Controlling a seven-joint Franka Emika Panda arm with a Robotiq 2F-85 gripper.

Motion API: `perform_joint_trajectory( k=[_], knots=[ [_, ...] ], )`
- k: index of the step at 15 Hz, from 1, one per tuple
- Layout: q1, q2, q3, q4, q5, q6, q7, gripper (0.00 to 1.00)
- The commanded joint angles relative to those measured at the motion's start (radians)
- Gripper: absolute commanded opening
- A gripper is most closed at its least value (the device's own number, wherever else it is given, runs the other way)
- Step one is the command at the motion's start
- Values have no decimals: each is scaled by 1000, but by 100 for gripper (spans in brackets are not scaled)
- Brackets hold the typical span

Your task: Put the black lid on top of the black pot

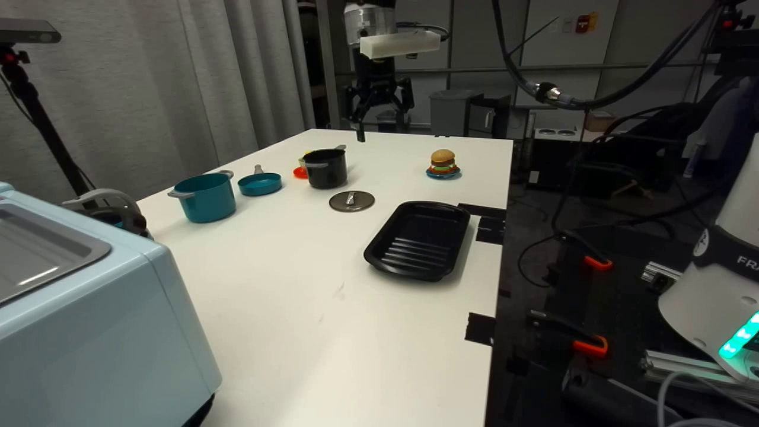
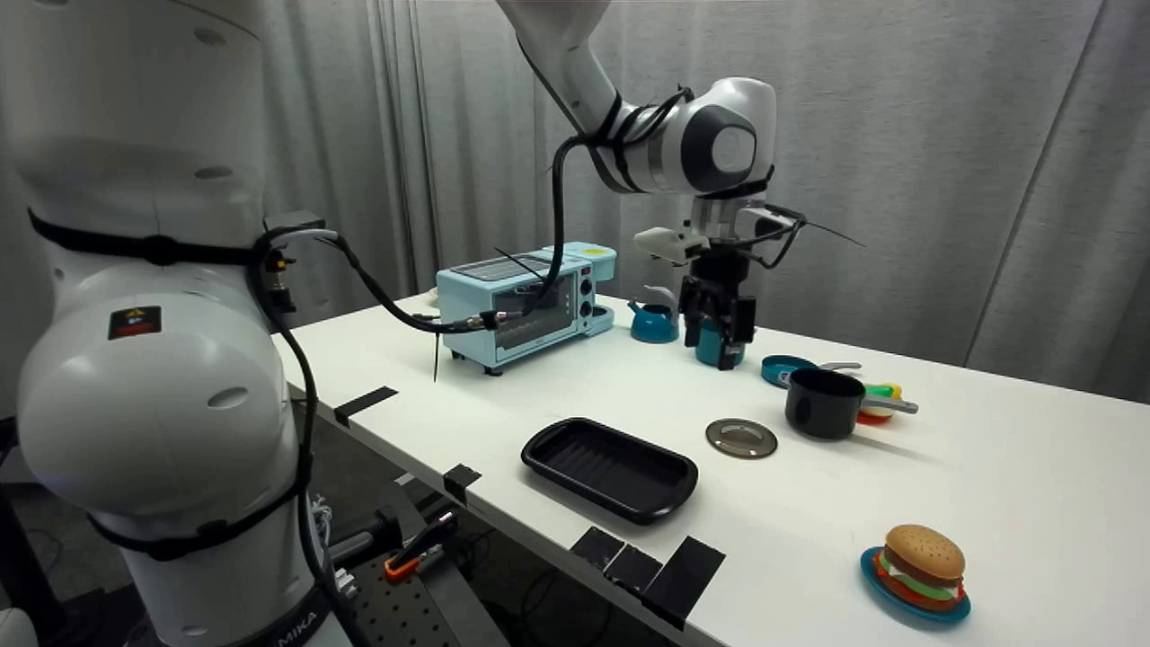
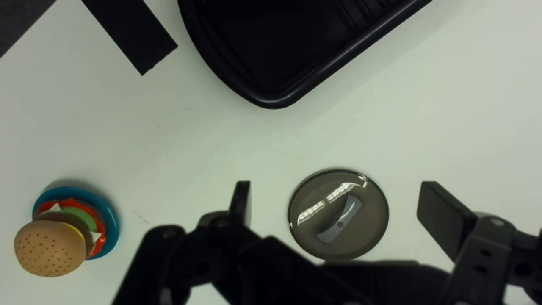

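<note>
On the table [image 1: 284, 314] near the pot [image 2: 822, 409], the lid [image 2: 741, 438] lies flat; likely light, stiff, slick, so best pinched across its narrow handle [image 3: 340, 220]; the gripper [image 3: 338, 206] holds its fingers [image 3: 444, 219] wide apart, empty.

The robot arm [image 2: 157, 350] and mounted camera [image 1: 29, 31] show a lab
</note>
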Motion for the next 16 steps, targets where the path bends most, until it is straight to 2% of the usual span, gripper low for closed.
perform_joint_trajectory(
  k=[1, 9, 16],
  knots=[
    [11, 109, -19, 105, 18, 36, 39, 100],
    [51, 310, -41, 249, 12, 144, 152, 100],
    [101, 467, -74, 374, 8, 159, 220, 100]
  ],
)
